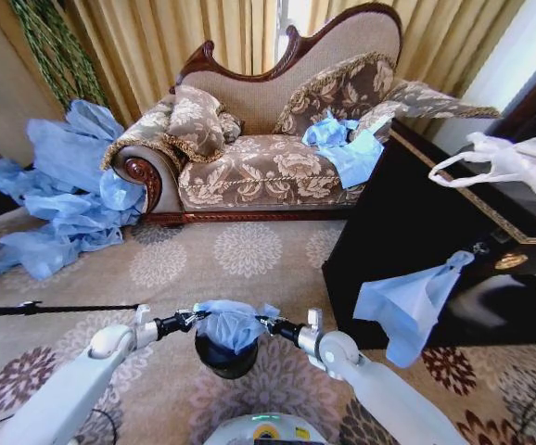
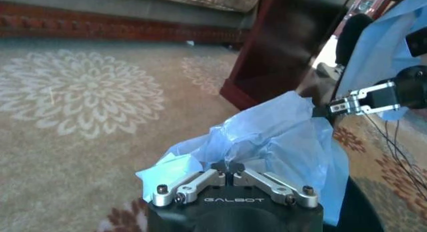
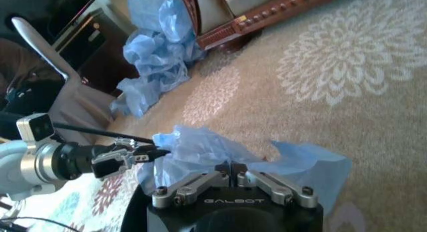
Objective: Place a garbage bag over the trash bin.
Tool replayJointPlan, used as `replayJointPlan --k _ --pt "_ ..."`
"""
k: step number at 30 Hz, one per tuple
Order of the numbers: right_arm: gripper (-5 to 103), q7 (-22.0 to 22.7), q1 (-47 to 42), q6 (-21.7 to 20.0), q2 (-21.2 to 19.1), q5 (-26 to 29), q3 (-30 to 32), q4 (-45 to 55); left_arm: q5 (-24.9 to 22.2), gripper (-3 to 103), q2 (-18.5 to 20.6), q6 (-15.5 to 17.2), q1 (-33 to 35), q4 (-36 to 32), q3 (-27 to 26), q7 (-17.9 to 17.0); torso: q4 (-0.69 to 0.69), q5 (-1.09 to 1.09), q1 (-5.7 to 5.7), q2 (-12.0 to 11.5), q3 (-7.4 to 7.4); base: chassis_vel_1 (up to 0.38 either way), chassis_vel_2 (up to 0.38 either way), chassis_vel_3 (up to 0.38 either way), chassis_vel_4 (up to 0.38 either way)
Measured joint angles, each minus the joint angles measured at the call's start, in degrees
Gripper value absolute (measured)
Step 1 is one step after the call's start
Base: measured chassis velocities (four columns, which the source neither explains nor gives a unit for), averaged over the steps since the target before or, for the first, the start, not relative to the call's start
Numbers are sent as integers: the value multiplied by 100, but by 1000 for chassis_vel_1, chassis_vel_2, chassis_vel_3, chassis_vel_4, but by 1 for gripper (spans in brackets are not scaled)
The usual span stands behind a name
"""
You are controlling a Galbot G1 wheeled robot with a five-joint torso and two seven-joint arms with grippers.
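white arms (image 1: 64, 394), black GALBOT-marked wrists, silver screwed linkages

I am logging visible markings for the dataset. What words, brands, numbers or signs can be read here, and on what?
"GALBOT" on the black body of the left end effector, shut on the garbage bag.
"GALBOT" on the black body of the right end effector, also shut on that bag.
No other text is readable.

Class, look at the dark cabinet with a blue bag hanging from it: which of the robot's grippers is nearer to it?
Right. The right gripper pinches the garbage bag over the bin on the side facing the cabinet; the left gripper pinches the bag's far side.
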Motion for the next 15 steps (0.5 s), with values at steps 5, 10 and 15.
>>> replayJointPlan --k 5,10,15 --pt "0 83 -35 45 -63 -136 -40 173 -36 1 26 -154 111 -268 -156 -47 -1 -2 1 -2 1 0 0 0 0" --pt "0 213 -2 83 14 -225 -108 154 -57 0 65 -290 -1 -269 -194 -271 -2 1 0 -1 0 0 0 0 0" --pt "0 256 16 107 46 -233 -133 74 -194 0 65 -348 -158 -22 -134 -427 -2 3 1 -1 0 0 0 0 0"
